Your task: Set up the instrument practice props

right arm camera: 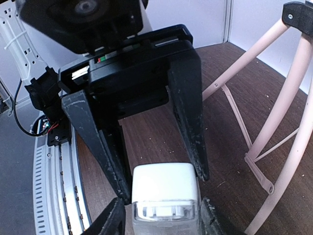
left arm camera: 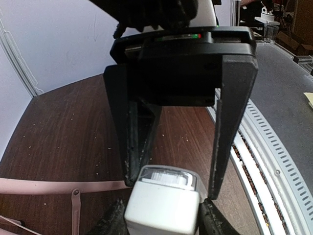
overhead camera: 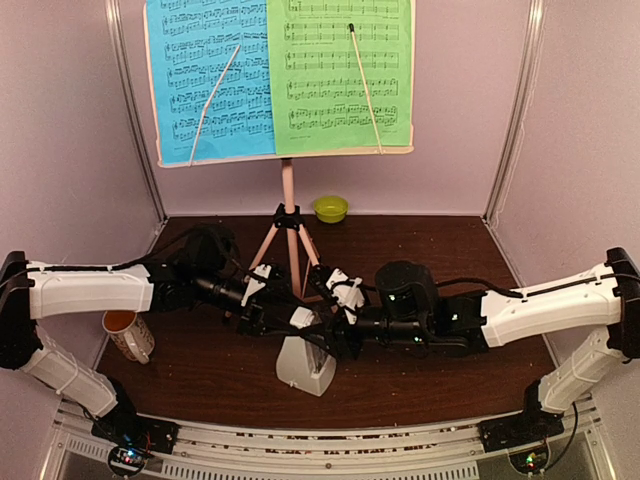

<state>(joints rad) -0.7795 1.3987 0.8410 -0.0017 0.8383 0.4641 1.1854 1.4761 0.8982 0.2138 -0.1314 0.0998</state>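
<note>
The pink music stand point(overhead camera: 287, 190) stands at the back on tripod legs point(right arm camera: 274, 122), with the blue sheet point(overhead camera: 210, 80) and the green sheet point(overhead camera: 340, 70) on its desk. The white pyramid metronome point(overhead camera: 305, 368) stands upright on the table in front of it. Both grippers meet at its top from opposite sides. My left gripper point(left arm camera: 164, 220) has its fingertips pressed against both sides of the metronome top point(left arm camera: 164, 200). My right gripper point(right arm camera: 161, 220) straddles the same top point(right arm camera: 164, 188), with a thin gap at one finger.
A white mug point(overhead camera: 128, 335) stands at the left table edge under the left arm. A lime-green bowl point(overhead camera: 331, 208) sits at the back behind the stand. A pink stand leg point(left arm camera: 58, 186) stands behind the metronome. The metal rail point(left arm camera: 274, 156) runs along the near edge.
</note>
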